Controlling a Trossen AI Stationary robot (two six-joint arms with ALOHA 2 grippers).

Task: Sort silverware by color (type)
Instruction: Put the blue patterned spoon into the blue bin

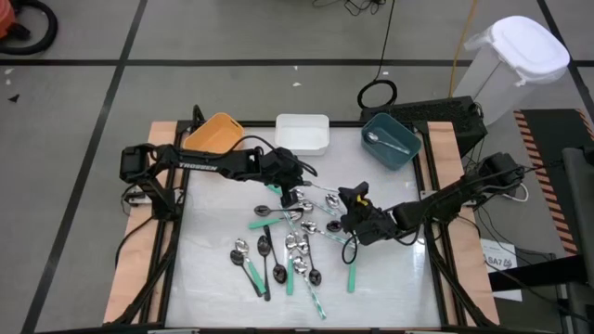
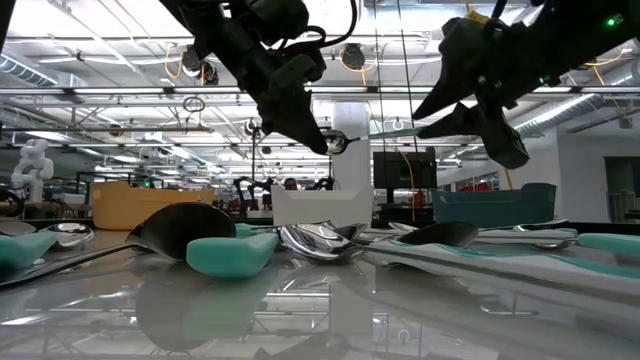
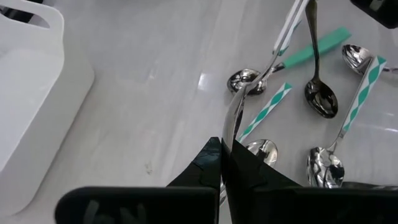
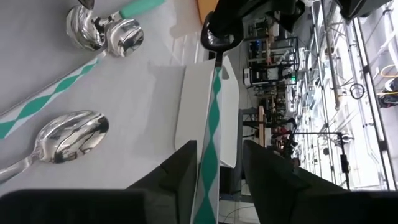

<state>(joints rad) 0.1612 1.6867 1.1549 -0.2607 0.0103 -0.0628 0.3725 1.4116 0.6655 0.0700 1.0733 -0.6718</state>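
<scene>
A glossy white table (image 1: 213, 278) sits on a grey floor marked with black lines, with three bins along its far edge: one orange bin (image 1: 214, 134), one white bin (image 1: 303, 133) and one teal bin (image 1: 391, 141), the teal one already holding a single spoon. My left gripper (image 1: 288, 192) is pressed together on a mint-and-white patterned spoon (image 3: 234, 118), which hangs clear of the surface in the low view, its handle reaching towards my right gripper. My right gripper (image 1: 356, 221) hovers over the pile with the same mint-and-white patterned spoon (image 4: 211, 118) running between its fingers (image 4: 171, 174) (whether they actually bear on it I cannot tell). To carry well, I judge each spoon should be lifted level and taken wide of the other arm. The remaining silverware (image 1: 288, 250) lies mid-table: by my count roughly four black-handled, some five mint, several silver, though overlaps prevent an exact tally.
</scene>
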